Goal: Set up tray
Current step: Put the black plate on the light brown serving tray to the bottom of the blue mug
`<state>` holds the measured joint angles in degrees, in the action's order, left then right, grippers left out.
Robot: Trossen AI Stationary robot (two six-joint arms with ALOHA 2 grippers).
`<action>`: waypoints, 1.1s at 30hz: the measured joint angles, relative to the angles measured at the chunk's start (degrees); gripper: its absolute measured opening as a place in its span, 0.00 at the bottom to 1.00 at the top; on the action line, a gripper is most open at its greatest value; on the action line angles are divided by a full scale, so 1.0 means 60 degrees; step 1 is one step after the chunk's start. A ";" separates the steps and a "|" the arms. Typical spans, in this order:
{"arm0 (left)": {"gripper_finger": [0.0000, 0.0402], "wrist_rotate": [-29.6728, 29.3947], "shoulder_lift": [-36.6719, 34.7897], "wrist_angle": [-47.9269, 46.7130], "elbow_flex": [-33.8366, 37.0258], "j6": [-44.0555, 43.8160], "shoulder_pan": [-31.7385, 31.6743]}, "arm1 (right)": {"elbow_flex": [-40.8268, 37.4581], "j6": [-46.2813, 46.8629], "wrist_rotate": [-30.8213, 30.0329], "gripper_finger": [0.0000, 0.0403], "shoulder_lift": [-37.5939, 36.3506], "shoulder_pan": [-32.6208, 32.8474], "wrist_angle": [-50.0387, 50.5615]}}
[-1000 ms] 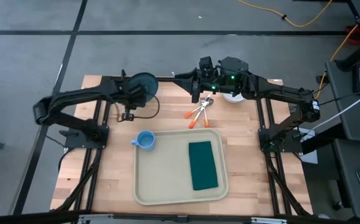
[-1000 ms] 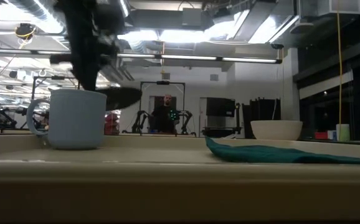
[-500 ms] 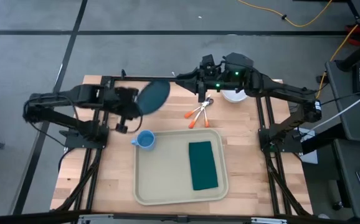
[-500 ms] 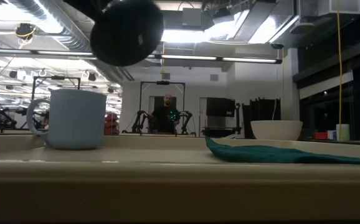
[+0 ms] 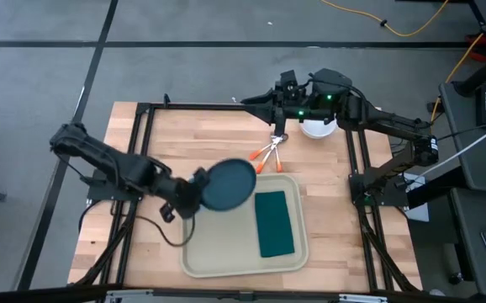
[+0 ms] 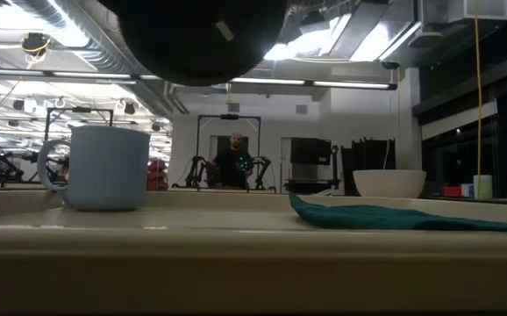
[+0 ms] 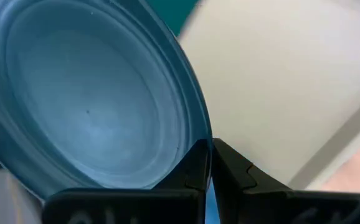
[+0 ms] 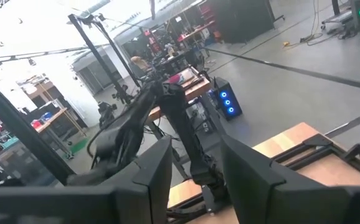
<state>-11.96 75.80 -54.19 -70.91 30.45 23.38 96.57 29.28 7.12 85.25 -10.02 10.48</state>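
Left gripper [image 5: 194, 187] w/ plate [image 5: 227, 185] over tray [image 5: 226, 248]

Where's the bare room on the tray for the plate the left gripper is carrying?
The left gripper, shut on the teal plate, holds it over the tray's far-left corner. Free patch: the near part of the tray's left half, bordered by its left rim and the green napkin. Crowded: the tray's right side under the napkin, and beyond its far rim, the orange-handled utensils and white bowl by the right gripper.
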 joint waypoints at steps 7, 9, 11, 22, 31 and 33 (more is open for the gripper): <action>0.00 0.0750 0.1213 0.0006 0.0040 0.0654 0.0407 | 0.0000 0.0072 -0.0023 0.35 0.0000 0.0000 0.0095; 0.00 0.0985 0.1526 0.0044 0.0040 0.0778 0.0560 | 0.0000 0.0072 -0.0023 0.35 0.0000 0.0000 0.0112; 0.00 0.1216 0.1775 0.0203 0.0040 0.0735 0.0744 | 0.0000 0.0067 -0.0020 0.35 0.0000 0.0000 0.0145; 0.00 0.1767 0.2874 0.1018 0.0040 -0.0041 0.1626 | -0.0007 0.0007 -0.0009 0.35 0.0004 0.0000 0.0318; 0.00 0.2249 0.4088 0.1132 0.0044 -0.0742 0.2144 | -0.0007 0.0010 0.0010 0.35 0.0004 0.0000 0.0318; 0.00 0.2217 0.4218 0.1224 0.0047 -0.0951 0.2254 | -0.0007 0.0007 0.0010 0.35 0.0004 0.0000 0.0318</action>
<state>1.35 101.10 -46.85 -70.63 24.75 36.91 96.53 29.32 7.18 85.27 -10.02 12.38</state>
